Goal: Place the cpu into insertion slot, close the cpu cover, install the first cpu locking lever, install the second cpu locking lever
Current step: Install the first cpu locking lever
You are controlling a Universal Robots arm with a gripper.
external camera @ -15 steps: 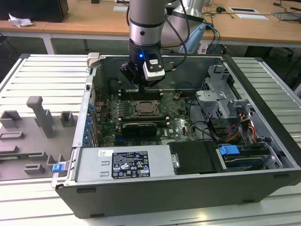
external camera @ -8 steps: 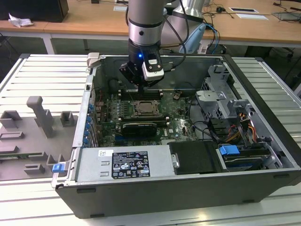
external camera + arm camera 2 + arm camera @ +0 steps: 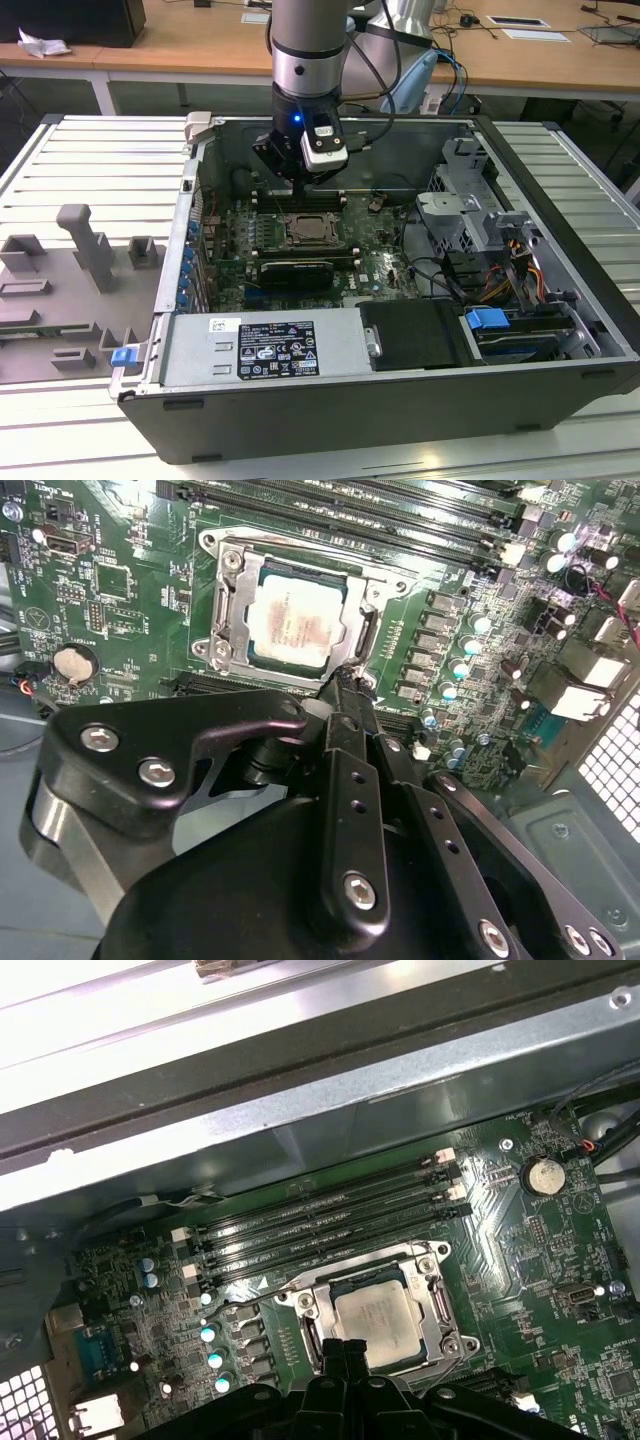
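Observation:
The cpu (image 3: 295, 620) lies flat in the insertion slot (image 3: 305, 232) on the green board, its pale metal top showing in both wrist views (image 3: 375, 1315). The silvery cpu cover (image 3: 232, 605) is folded down around it as a frame (image 3: 440, 1300). My gripper (image 3: 345, 685) hangs just above the socket's edge with its black fingers pressed together, beside a thin metal lever (image 3: 368, 630). In the exterior view the gripper (image 3: 298, 188) is inside the open computer case, just behind the socket. Whether the tips touch the lever is hidden.
Long black memory slots (image 3: 320, 1215) run beside the socket, toward the case wall (image 3: 300, 1090). A coin battery (image 3: 72, 663) sits on the board. A black card (image 3: 295, 270), power supply (image 3: 265, 345) and drive cage (image 3: 470, 210) crowd the case. Grey fixtures (image 3: 90, 245) stand outside.

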